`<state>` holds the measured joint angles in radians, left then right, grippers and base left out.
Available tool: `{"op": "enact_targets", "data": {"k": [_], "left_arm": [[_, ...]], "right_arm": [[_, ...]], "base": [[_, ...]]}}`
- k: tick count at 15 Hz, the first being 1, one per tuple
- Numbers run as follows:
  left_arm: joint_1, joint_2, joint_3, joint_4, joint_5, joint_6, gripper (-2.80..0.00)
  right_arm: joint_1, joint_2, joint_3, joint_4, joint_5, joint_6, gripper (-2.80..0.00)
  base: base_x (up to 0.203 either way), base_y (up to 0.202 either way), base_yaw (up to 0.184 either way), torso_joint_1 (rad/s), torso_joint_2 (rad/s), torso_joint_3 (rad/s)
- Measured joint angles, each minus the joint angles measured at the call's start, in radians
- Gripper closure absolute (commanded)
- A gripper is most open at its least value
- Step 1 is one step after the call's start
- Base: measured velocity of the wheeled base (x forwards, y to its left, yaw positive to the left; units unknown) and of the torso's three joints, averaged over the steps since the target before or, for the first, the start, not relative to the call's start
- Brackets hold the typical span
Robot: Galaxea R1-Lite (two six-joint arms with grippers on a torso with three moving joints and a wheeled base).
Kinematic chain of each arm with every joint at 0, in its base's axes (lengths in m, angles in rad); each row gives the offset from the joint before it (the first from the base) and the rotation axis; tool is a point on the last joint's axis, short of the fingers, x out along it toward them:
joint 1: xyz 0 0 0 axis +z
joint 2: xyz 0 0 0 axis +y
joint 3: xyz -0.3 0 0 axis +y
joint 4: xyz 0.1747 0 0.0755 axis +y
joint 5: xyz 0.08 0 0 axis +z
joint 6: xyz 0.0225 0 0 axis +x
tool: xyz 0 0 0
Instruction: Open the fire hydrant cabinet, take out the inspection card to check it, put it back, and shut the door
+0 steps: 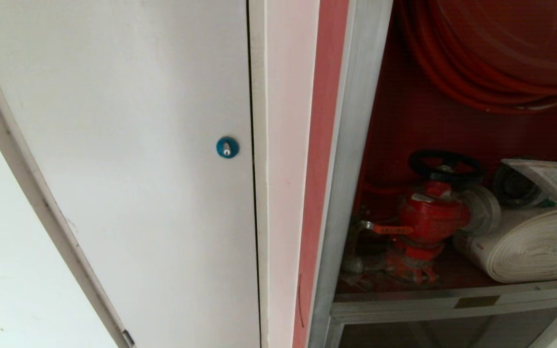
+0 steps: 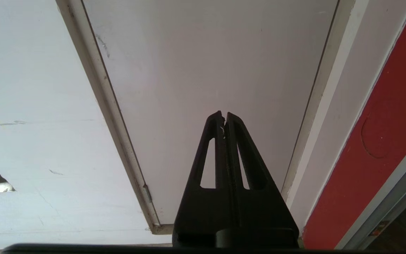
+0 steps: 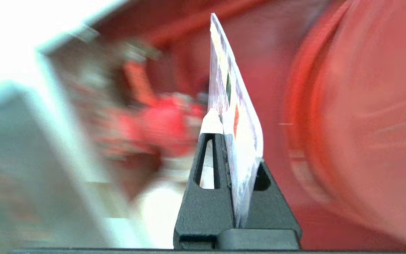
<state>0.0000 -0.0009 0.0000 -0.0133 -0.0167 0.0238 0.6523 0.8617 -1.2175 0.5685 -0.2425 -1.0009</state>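
The right gripper [image 3: 224,121] is pinching the inspection card [image 3: 236,116] edge-on in front of the open fire hydrant cabinet [image 1: 356,145], and it's looking thin, light and bendy, so gripping near an edge seems right, while the left gripper [image 2: 224,114] is sitting closed and empty.

Head view looks down, tilted, at the white panel door [image 1: 114,145] beside the open fire hydrant cabinet [image 1: 351,145]. Left wrist view faces that same white door close up; right wrist view peers inside the cabinet, sharing its red valve [image 1: 428,217].
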Motion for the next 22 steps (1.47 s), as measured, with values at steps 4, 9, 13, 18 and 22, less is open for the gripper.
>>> {"op": "enact_targets", "data": {"k": [4,9,13,18,22], "left_arm": [[0.0,0.0,0.0,0.0,0.0,0.0,0.0],[0.0,0.0,0.0,0.0,0.0,0.0,0.0],[0.0,0.0,0.0,0.0,0.0,0.0,0.0],[0.0,0.0,0.0,0.0,0.0,0.0,0.0],[0.0,0.0,0.0,0.0,0.0,-0.001,0.0]], "right_arm": [[0.002,-0.024,-0.119,0.194,0.2,0.321,0.0],[0.002,0.035,-0.165,0.114,0.473,0.739,0.0],[0.002,0.112,-0.184,-0.037,0.661,1.035,0.0],[0.003,0.224,-0.174,-0.239,0.71,1.2,0.0],[0.005,0.301,-0.169,-0.324,0.785,1.247,0.0]], "base": [[0.0,0.0,0.0,0.0,0.0,0.0],[0.0,0.0,0.0,0.0,0.0,0.0],[0.0,0.0,0.0,0.0,0.0,0.0],[0.0,0.0,0.0,0.0,0.0,0.0],[0.0,0.0,0.0,0.0,0.0,0.0]]}}
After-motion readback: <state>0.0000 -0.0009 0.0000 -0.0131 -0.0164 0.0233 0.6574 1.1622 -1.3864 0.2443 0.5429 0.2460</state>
